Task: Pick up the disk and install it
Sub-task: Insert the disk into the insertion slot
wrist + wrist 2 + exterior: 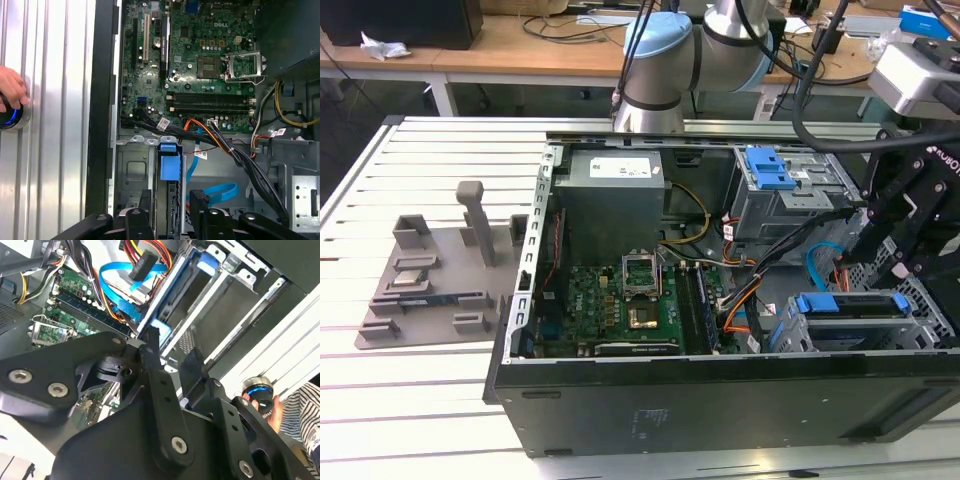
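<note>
Gripper (171,195): matte black metal fingers with bolt heads. You have it spread wide, one finger (144,210) on each side of the disk (168,164), with a gap visible on both sides in the first wrist view. It holds nothing.

Disk: it stands on edge in the bare sheet-metal drive cage (131,172) at the corner of the open computer case (720,400). Its glossy bright blue plastic bracket faces up. In the exterior view the bracket reads as a long blue strip (848,304) under the gripper.

The first wrist view gives you the green motherboard (200,60), the square steel-framed CPU socket (242,65), a flat blue ribbon cable (220,192) curling just beside the cage, and a bundle of black sleeved wires.

Both wrist views show a hand (11,90) on a round knob with a blue ring (10,116), resting on the ribbed aluminium table (55,160). In the second wrist view a striped sleeve (305,405) is behind that hand.

The exterior view adds a grey metal power-supply box (610,195), a blue ribbed latch (767,168) on the upper cage, and a grey moulded fixture plate (430,270) well apart on the exterior view's left.
</note>
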